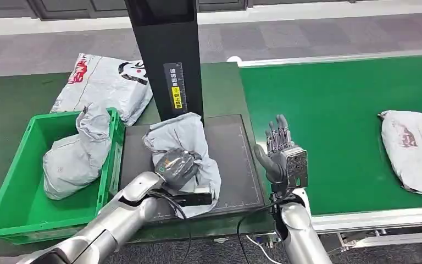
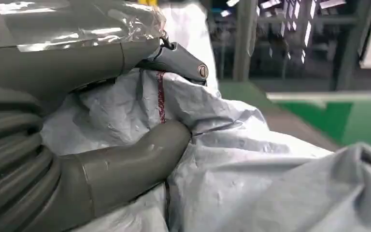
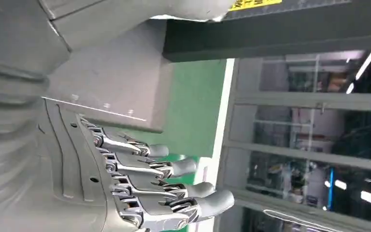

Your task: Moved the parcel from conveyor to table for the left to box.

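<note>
A crumpled grey parcel (image 1: 189, 144) lies on the dark scale pad (image 1: 236, 159) in front of the black post. My left hand (image 1: 179, 165) grips it from the near side; in the left wrist view its thumb (image 2: 140, 162) and fingers (image 2: 178, 60) press into the grey wrapping (image 2: 251, 159). My right hand (image 1: 281, 154) stands upright and open beside the pad's right edge, holding nothing, its fingers (image 3: 174, 186) straight. Another grey parcel (image 1: 415, 149) lies on the green conveyor (image 1: 335, 110) at the far right. The green box (image 1: 16, 176) at the left holds a grey parcel (image 1: 77, 154).
A black post (image 1: 167, 55) with a yellow label rises behind the pad. A white and grey parcel (image 1: 104, 82) lies on the dark green table (image 1: 11, 104) behind the box. The conveyor's metal rail (image 1: 373, 217) runs along the near side.
</note>
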Controlling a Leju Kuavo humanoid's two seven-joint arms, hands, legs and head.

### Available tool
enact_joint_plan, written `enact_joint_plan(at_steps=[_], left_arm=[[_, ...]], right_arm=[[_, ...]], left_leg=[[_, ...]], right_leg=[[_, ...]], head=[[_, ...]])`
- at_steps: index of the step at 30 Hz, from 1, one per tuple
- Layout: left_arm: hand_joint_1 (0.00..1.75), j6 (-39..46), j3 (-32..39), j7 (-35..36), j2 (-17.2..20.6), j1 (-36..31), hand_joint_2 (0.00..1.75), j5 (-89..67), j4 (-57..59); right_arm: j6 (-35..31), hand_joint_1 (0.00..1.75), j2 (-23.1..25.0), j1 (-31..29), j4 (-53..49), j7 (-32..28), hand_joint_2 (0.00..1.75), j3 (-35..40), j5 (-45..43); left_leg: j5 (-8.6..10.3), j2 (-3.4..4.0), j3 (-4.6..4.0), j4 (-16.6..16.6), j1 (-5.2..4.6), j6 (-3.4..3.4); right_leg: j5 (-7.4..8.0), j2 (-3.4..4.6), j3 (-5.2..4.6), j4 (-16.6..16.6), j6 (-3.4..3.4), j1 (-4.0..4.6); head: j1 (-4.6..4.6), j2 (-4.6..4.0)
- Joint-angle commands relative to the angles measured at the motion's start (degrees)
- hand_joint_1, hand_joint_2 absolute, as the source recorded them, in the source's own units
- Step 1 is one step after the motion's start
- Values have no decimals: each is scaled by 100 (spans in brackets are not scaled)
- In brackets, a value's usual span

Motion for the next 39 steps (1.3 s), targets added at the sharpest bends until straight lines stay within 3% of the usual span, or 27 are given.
enact_joint_plan(at_steps=[1,9,13,15,16,18,20,29,30,33,34,36,38,39], left_arm=[[175,1166,1412,601,277,166,175,423,-2243],[175,2195,2542,561,330,711,175,222,-3421],[175,2195,4436,3,-257,1216,175,-1172,-4354],[175,2195,4594,-11,-153,1278,175,-841,-4280],[175,2195,5007,86,-235,1337,175,-1347,-4375],[175,2195,5256,18,-182,1336,175,-1346,-4218],[175,2195,5379,541,3,1234,175,-1851,-3844],[175,2195,5379,541,3,1234,175,-1851,-3844],[175,2195,5278,1772,239,1102,175,-2912,-3185],[175,1988,5075,3218,790,1000,175,-3590,-2129],[175,2010,5084,3363,883,967,0,-3650,-1836],[175,1577,4957,4287,1162,893,0,-4098,-1107],[175,1421,4627,4571,1322,855,0,-4098,-767],[175,1370,4640,4521,1298,845,175,-4097,-693]], right_arm=[[-159,0,92,383,-413,117,175,-311,36],[-133,0,205,525,-433,189,175,-386,170],[-121,0,334,611,-485,184,175,-327,312],[-127,0,334,626,-539,230,175,-330,333],[-125,0,324,620,-550,242,175,-328,334],[-123,0,308,613,-552,269,175,-330,331],[-121,0,296,630,-563,288,175,-343,320],[-121,0,296,630,-563,288,175,-343,320],[-131,0,313,664,-614,308,175,-375,323],[-111,0,302,783,-827,453,175,-441,404],[-82,0,295,800,-847,501,175,-452,417],[-25,0,266,798,-813,575,175,-446,468],[5,0,277,803,-797,588,175,-453,497],[10,0,275,808,-803,590,175,-456,504]], left_leg=[[-4,10,0,-2,2,3],[-6,23,-6,-9,-3,3],[-10,24,-7,-6,2,3],[-11,44,15,-23,2,7],[-10,39,15,-24,4,6],[-11,42,12,-20,1,7],[-11,69,20,-26,-4,5],[-7,26,-12,-5,1,0],[-8,32,-1,-12,0,3],[-4,24,3,-18,-4,-1],[-3,24,10,-23,-3,-1],[-1,21,14,-27,-4,-1],[-3,37,17,-27,-3,-4],[-5,35,11,-22,-5,-7]], right_leg=[[0,11,0,-8,2,3],[2,26,-14,-8,0,-3],[0,29,-15,-10,-1,3],[5,49,2,-29,-1,5],[5,43,4,-32,-1,7],[2,45,-2,-24,0,4],[8,71,-5,-25,-1,-2],[-3,24,-22,-5,-1,3],[-2,30,-11,-13,0,2],[-4,23,-8,-10,-3,-3],[-3,23,-1,-16,-4,-2],[-2,20,3,-19,-5,-6],[1,37,-3,-18,-7,-3],[-2,35,-9,-12,-6,-5]], head=[[0,0],[0,0],[0,0],[0,0],[0,0],[0,0],[0,0],[0,0],[0,0],[0,0],[0,0],[0,0],[0,0],[0,0]])
